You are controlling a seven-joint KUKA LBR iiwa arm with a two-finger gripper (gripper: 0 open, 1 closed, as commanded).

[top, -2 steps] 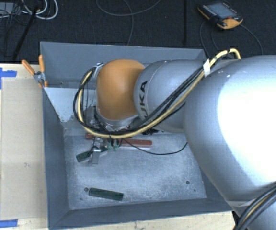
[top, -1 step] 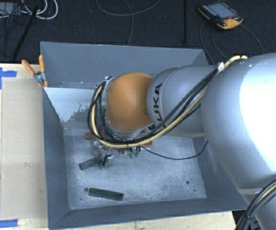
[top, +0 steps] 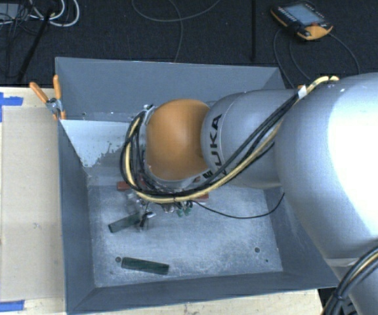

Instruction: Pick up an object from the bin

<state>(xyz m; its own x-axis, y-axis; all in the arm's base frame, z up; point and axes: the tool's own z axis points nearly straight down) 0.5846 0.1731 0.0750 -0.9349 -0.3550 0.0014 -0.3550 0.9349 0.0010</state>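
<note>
Dark flat strip (top: 125, 224) near the bin's (top: 76, 228) middle looked light, thin and stiff, best taken across its width; whether my end effector (top: 141, 216) was spread or pinching, I couldn't tell.

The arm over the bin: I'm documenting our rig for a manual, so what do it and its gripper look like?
The arm is made of rounded silver-grey segments, with black KUKA lettering on the one beside an orange cover at the wrist. Yellow and black cables loop round the wrist and run back along the arm. The gripper below is small, dark and metallic.
</note>
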